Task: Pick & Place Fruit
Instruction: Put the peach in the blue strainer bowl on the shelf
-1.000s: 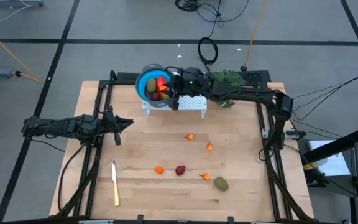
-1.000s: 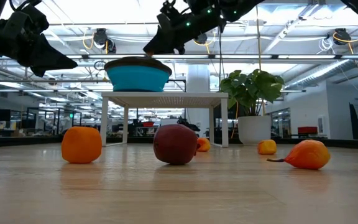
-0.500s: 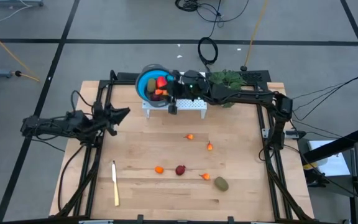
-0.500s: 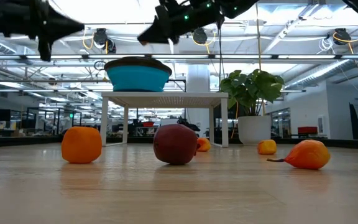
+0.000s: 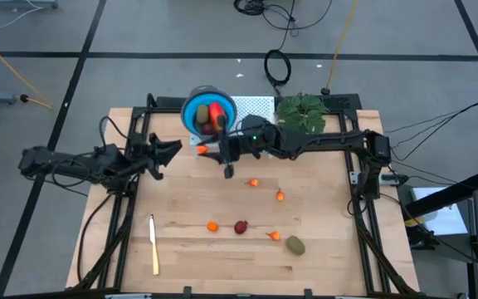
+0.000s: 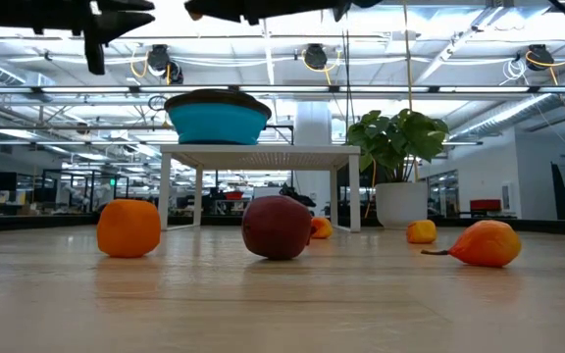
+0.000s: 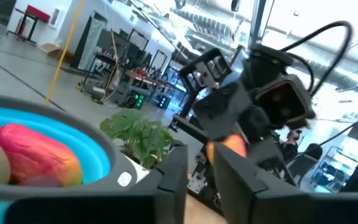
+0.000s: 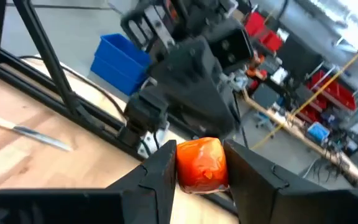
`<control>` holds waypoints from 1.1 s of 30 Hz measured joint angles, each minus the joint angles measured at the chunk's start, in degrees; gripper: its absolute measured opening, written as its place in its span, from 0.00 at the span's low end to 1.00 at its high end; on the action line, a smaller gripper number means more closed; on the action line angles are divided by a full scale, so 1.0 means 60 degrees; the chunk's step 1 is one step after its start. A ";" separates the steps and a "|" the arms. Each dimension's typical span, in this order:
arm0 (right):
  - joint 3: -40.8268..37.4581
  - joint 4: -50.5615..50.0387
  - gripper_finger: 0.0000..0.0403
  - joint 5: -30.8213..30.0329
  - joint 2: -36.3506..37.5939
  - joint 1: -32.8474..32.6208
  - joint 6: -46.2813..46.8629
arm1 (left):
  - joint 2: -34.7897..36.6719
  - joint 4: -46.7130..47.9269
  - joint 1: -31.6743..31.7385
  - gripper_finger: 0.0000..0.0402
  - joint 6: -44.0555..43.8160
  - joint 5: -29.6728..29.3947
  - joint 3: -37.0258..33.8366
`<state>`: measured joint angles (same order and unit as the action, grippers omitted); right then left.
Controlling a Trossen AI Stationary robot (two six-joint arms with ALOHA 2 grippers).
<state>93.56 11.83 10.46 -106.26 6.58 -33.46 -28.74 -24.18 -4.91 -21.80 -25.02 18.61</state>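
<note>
A small orange fruit (image 8: pixel 201 163) sits between the fingers of my right gripper (image 5: pixel 208 150), which is shut on it, in the air just in front of the blue bowl (image 5: pixel 199 116). The bowl stands on a white stand (image 5: pixel 256 108) and holds a red-orange-yellow piece (image 7: pixel 39 155). My left gripper (image 5: pixel 173 149) faces the right one from the table's left, fingers open with nothing between them. Several fruit pieces lie on the table: an orange one (image 5: pixel 212 225), a dark red ball (image 5: pixel 241 226) and an olive-brown oval (image 5: pixel 295 245). My right gripper pinches the small orange fruit by its two sides (image 8: pixel 180 167) between its two fingers. The fingers reach about level from the table's right toward its left. The fruit is lifted clear of the table and the bowl.
A cream-yellow knife (image 5: pixel 153 243) lies near the front left. A leafy green plant (image 5: pixel 299 112) stands at the back beside the stand. Tiny orange pieces (image 5: pixel 254 182) (image 5: pixel 280 197) (image 5: pixel 275 235) dot the table's middle. Black frame rails run along both sides.
My right gripper has drawn back from over the bowl toward the table's near-left, closer to my left gripper, and has rolled. My left gripper has risen and tipped upward, shifting toward the far edge.
</note>
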 joint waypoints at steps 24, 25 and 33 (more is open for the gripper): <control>-0.0001 0.0631 0.32 -0.0773 0.0000 -0.0629 -0.0308 | -0.3076 0.0047 0.0011 0.68 -0.0867 0.1594 0.2142; -0.0001 0.0631 0.32 -0.0773 0.0000 -0.0629 -0.0308 | -0.3152 0.0045 0.0027 0.68 -0.0856 0.1669 0.2193; -0.0005 0.0620 0.32 -0.0773 0.0000 -0.0640 -0.0294 | -0.3233 0.0025 0.0506 0.61 -0.1019 0.2543 0.2262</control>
<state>93.54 15.55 5.82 -106.26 2.74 -35.22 -48.14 -24.03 -1.87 -27.92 -9.75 32.18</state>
